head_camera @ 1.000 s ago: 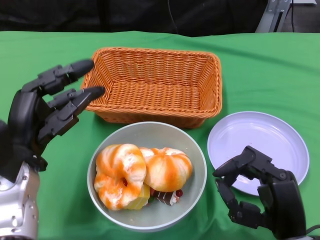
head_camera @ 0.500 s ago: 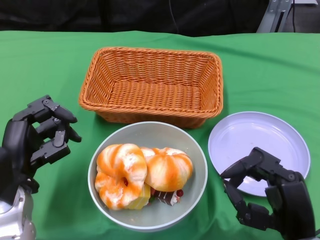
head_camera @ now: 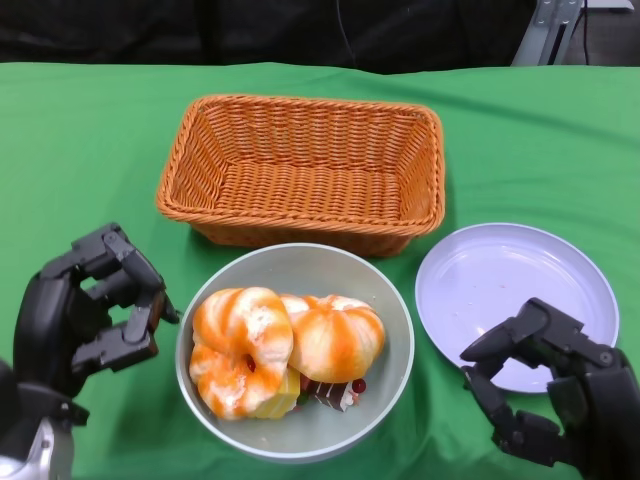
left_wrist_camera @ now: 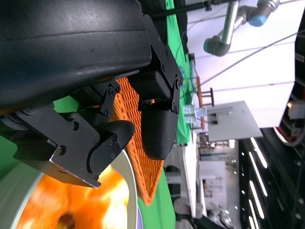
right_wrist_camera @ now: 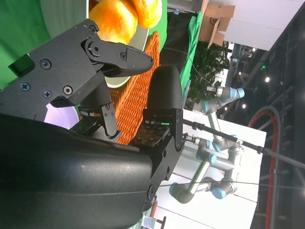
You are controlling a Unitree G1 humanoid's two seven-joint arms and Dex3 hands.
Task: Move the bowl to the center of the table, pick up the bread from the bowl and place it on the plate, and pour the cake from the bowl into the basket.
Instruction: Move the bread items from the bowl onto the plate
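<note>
nearest the camera, the left hand (head_camera: pixel 85 320) is hovering at the lower left, just beside the bowl's left rim, its fingers curling inward around nothing and not touching the bowl as far as the head view shows. the right hand (head_camera: pixel 560 395) is sitting at the lower right, its fingers bent and nearly together at the tips, holding nothing, with the fingertips lying over the near edge of the plate.

between the two hands, the grey bowl (head_camera: pixel 385 300) is resting on the green table (head_camera: pixel 520 140), its far rim just in front of the basket. inside it, two orange-and-white glazed pieces of bread (head_camera: pixel 285 340) are lying side by side, touching each other, filling most of the bowl. under their near edge, a piece of cake (head_camera: pixel 330 392) with yellow and red bits is peeking out; most of it is hidden beneath the bread.

to the right of the bowl, the white plate (head_camera: pixel 520 280) is lying flat, close to the bowl but apart from it.

farther back, the orange wicker basket (head_camera: pixel 300 165) is standing upright at the middle of the table, its near wall just behind the bowl.
</note>
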